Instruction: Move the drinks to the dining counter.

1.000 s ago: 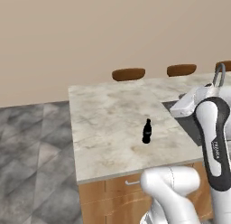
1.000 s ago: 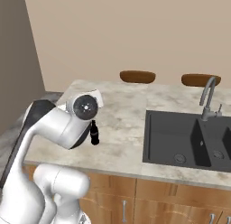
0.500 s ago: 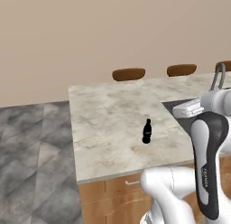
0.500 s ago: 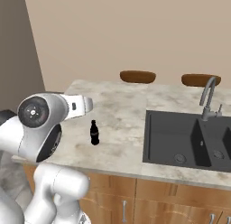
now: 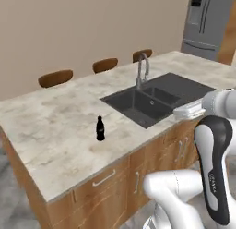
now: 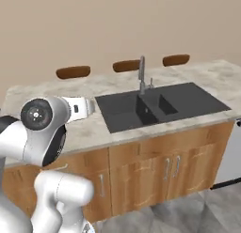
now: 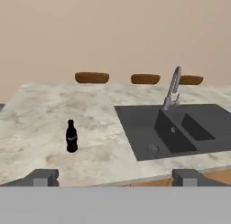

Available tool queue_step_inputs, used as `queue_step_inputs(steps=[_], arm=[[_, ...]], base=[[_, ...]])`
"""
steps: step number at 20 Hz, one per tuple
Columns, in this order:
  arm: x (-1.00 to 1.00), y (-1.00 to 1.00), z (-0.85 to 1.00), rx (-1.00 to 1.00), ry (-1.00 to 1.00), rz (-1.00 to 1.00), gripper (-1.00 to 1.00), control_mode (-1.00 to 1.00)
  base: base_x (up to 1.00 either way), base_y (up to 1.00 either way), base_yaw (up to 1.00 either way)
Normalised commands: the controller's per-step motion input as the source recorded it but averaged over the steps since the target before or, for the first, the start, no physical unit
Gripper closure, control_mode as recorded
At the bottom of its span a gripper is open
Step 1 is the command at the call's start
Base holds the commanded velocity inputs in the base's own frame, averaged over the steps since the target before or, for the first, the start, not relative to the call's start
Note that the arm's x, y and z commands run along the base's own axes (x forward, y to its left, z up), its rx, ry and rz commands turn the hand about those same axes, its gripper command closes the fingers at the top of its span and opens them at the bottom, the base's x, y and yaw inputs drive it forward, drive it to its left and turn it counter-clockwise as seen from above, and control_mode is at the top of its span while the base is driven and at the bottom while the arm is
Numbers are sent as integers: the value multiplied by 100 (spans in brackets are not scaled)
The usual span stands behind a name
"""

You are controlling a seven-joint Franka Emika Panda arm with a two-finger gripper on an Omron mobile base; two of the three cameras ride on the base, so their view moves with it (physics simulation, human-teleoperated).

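Cola bottle (image 5: 100, 128) stands upright on the dining counter (image 5: 50, 131), on open marble left of the sink (image 5: 159, 99) and a little back from the near edge. Nothing touches it. Judged from that, one drink is already delivered; the spot keeps it clear of the basin and the drop-off at the edge.

Gripper (image 7: 115, 177): the two finger tips (image 7: 43, 177) sit far apart at the bottom of the hand view, with nothing between them, so it is spread and empty. It looks level across the counter from the near side, well apart from the bottle, which stands ahead and to the left. The posture reads as pulled back from the counter, not reaching.

Faucet (image 5: 140, 69) rises at the far rim of the double basin. Three brown stools (image 5: 56, 78) line the far side against the beige wall. A grey refrigerator (image 5: 209, 20) shows far right in the left base view. Wooden cabinet doors (image 6: 164, 171) run below the counter's near side.

Juice and water bottles do not appear on the marble here; by my reckoning two drinks are left to fetch, and the empty hand suits that.
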Motion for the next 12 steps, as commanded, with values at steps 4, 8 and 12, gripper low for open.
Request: queue_step_inputs(steps=[4,8,12], arm=[[0,0,0,0,0,0,-100,100],[0,0,0,0,0,0,-100,100],[0,0,0,0,0,0,-100,100]], base=[[-25,13,-98],[-3,2,-100],[0,1,-100]])
